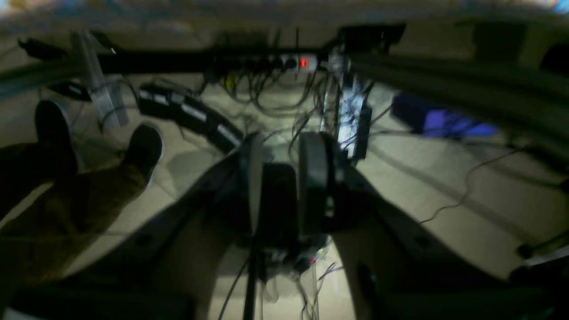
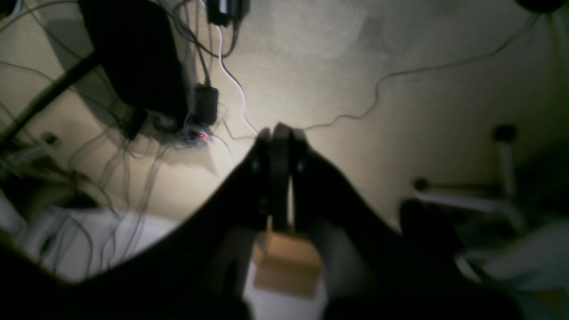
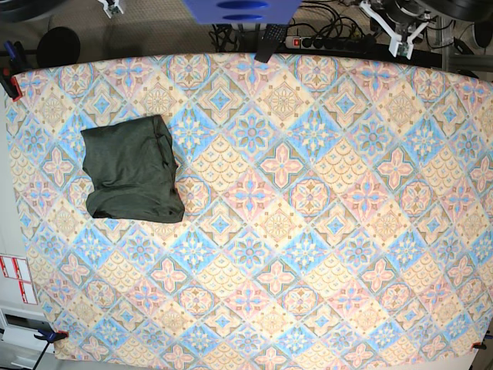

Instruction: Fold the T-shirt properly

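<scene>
One T-shirt (image 3: 132,169) lies folded in a compact dark-green rectangle on the left part of the patterned tablecloth (image 3: 323,231), untouched. My left gripper (image 1: 280,178) hangs over the floor cables with jaws narrowly parted, holding nothing; my right gripper (image 2: 280,151) has its jaws pressed together, empty.
</scene>
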